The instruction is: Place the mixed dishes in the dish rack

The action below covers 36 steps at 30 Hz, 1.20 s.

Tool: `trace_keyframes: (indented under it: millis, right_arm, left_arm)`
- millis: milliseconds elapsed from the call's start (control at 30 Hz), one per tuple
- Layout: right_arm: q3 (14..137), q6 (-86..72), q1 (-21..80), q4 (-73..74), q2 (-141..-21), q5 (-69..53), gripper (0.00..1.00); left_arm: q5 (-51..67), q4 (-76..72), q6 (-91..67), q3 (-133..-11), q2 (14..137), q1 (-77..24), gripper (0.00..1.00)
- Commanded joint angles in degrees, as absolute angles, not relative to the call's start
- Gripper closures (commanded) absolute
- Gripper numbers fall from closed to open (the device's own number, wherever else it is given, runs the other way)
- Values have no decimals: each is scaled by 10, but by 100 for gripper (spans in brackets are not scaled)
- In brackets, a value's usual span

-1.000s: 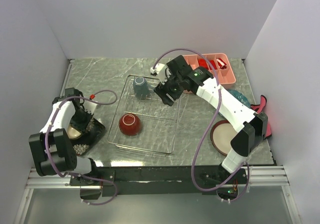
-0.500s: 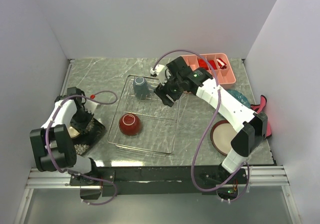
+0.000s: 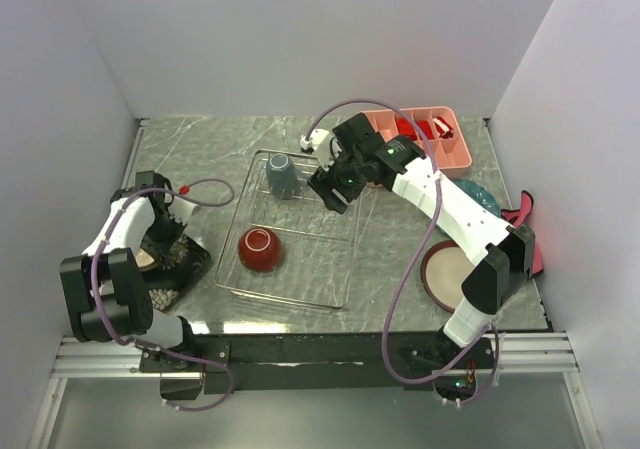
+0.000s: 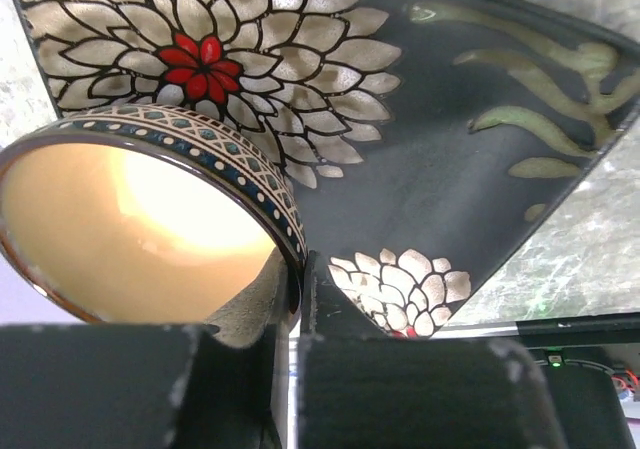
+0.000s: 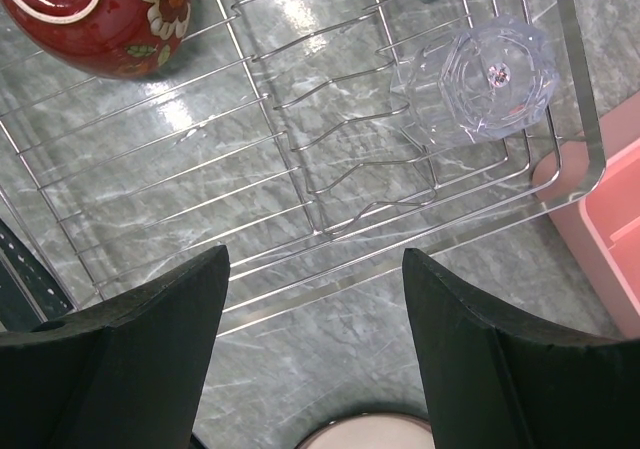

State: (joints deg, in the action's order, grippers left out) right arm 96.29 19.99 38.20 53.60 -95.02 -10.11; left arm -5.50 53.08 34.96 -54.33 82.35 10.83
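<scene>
Left jaws are clenching the patterned bowl (image 4: 130,219) by its rim; right jaws are standing released.

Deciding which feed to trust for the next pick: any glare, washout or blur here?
Left wrist: the small dark patterned bowl is washed-out cream inside, and the left gripper, seen close up, is dark and soft. Right wrist: white glare streaks on the table under the dish rack; the clear glass reads only by its highlights. Top external: even light, sharp.
</scene>
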Motion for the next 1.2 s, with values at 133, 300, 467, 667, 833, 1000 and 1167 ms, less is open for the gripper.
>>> trace_keyframes:
  millis: [133, 300, 467, 667, 833, 1000, 1167]
  right_arm:
    - [975, 204, 380, 517, -922, -86, 22]
    - [964, 193, 372, 498, -901, -50, 22]
    - [943, 189, 351, 477, -884, 44, 22]
    - [928, 155, 292, 447, -852, 190, 8]
    - [905, 156, 241, 456, -824, 203, 6]
    - [861, 171, 226, 456, -792, 206, 6]
    - [839, 177, 221, 459, -779, 199, 6]
  left_arm:
    - [40, 608, 359, -634, 771, 105, 99]
    - [207, 642, 321, -759, 723, 104, 99]
    - [503, 600, 242, -810, 718, 95, 99]
    - [712, -26, -237, -544, 574, 12, 99]
    - [666, -350, -410, -416, 573, -118, 99]
    - [610, -582, -556, -339, 637, -233, 99]
    - [574, -557, -560, -318, 671, -269, 99]
